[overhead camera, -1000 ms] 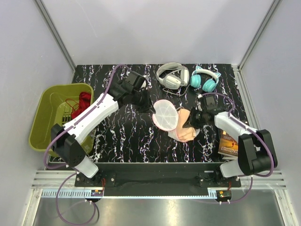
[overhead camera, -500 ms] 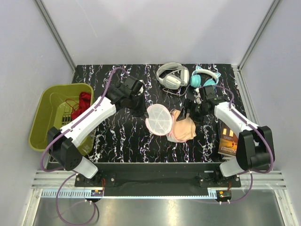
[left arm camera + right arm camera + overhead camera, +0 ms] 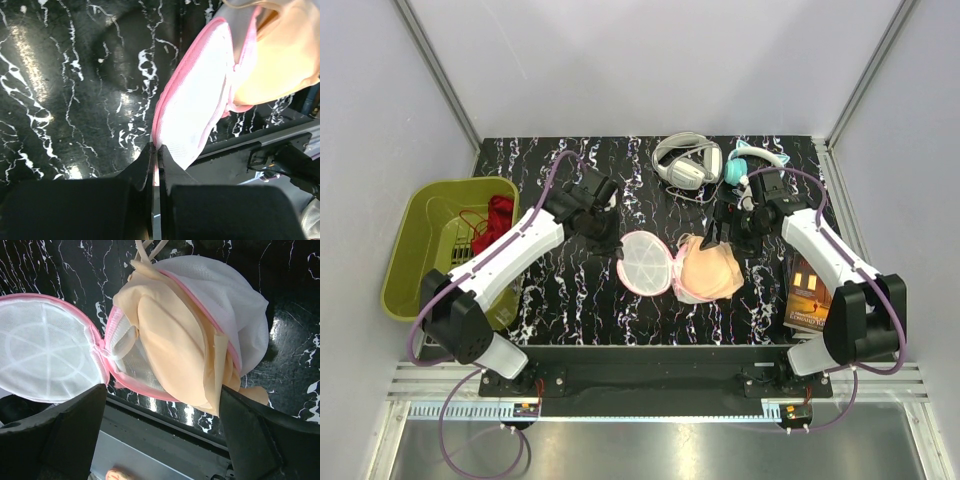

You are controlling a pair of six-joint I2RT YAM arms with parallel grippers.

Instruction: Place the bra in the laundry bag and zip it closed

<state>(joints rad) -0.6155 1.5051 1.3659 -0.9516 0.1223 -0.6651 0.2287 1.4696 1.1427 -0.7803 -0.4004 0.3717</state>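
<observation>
The right gripper [image 3: 724, 228] has opened, releasing the bra [image 3: 712, 272]. The laundry bag [image 3: 642, 262] has shifted slightly left.

White arms [image 3: 510, 255], black joints (purple cables [image 3: 554, 178]).

An olive basket [image 3: 413, 250] holds a red garment [image 3: 500, 211], well left of the left tool [image 3: 613, 240]. White headphones [image 3: 685, 160] and teal headphones [image 3: 734, 172] lie just beyond the right tool [image 3: 720, 230].

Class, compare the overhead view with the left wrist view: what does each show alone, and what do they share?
Overhead only: the green basket, red garment, white headphones and teal headphones. Left wrist only: how the left pincer is shut on the laundry bag's pink edge. Shared: the laundry bag, the bra and the marbled table.
</observation>
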